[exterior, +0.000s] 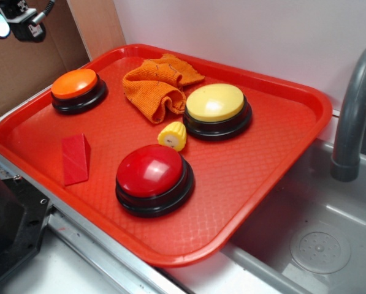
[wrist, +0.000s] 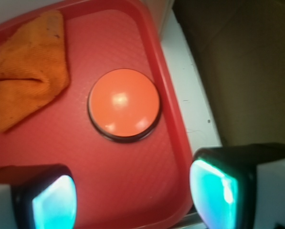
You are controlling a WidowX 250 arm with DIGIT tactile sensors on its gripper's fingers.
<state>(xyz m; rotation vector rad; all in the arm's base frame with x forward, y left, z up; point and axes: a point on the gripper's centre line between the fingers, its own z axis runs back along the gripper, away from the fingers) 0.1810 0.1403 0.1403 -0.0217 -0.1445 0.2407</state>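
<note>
Two fingers of the tool [wrist: 132, 200] stand wide apart with nothing between them; the tool has hold of nothing. Their lit pads [wrist: 51, 202] frame the bottom edge of the wrist view.

**Nearest object.** The orange dome-topped plastic push-button [wrist: 124, 104] with a black base sits on the red textured plastic tray [wrist: 173, 143], near the tray's corner. It lies ahead of the fingers, not between them.

**Hazards, as judged from this position**
- One finger hangs past the tray rim, over the pale bench [wrist: 190, 95]. A straight descent could land that finger on the rim and tip or shift the tray.
- The button's dome is smooth and glossy, so pads closing on it could slide off.
- The orange knitted cloth [wrist: 27, 71] lies crumpled near the button, and a sweeping finger could snag it.
- The brown cardboard wall [wrist: 237, 71] stands close on the outer side, leaving little room to swing.

**Pose.** In the exterior view you see only the tip of the tool, held high above the tray corner where the button sits. It points roughly downward. The rest of the arm is out of frame.
</note>
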